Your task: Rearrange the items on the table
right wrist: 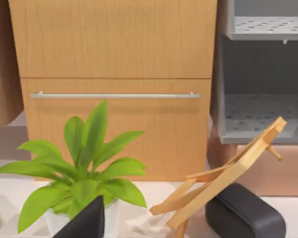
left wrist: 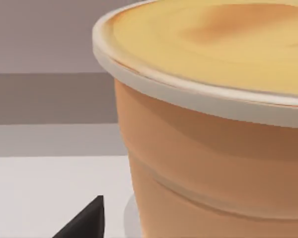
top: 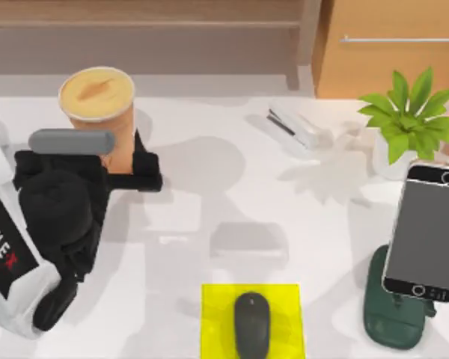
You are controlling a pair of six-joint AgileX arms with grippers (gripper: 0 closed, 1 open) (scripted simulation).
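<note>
Your left gripper sat at the table's rear left, its black fingers open around the lower body of the drink cup; the cup stood upright between them, foamy top above the claw. From the left wrist, the cup loomed right in front. The mouse lay on a yellow mat at front centre. The smartphone was at the right, over a dark green object. I cannot tell your right claw's state.
</note>
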